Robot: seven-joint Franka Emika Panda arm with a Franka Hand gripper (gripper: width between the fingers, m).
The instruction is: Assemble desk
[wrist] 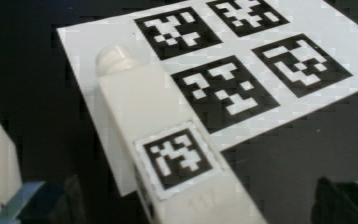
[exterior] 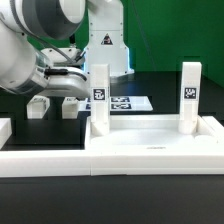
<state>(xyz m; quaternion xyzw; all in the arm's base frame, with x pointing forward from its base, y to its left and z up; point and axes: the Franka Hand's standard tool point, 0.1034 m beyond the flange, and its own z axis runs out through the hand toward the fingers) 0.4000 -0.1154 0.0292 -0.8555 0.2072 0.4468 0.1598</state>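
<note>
My gripper point(exterior: 55, 105) is spread wide, pinching nothing. In the exterior view a leg point(exterior: 100, 95) stands at its three o'clock, gap between, by the desk top point(exterior: 150, 150) back rim.

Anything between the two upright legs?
Nothing. Exterior view: the top is bare between the leg on the view's left and the leg on its right; the marker board lies behind the gap.
</note>
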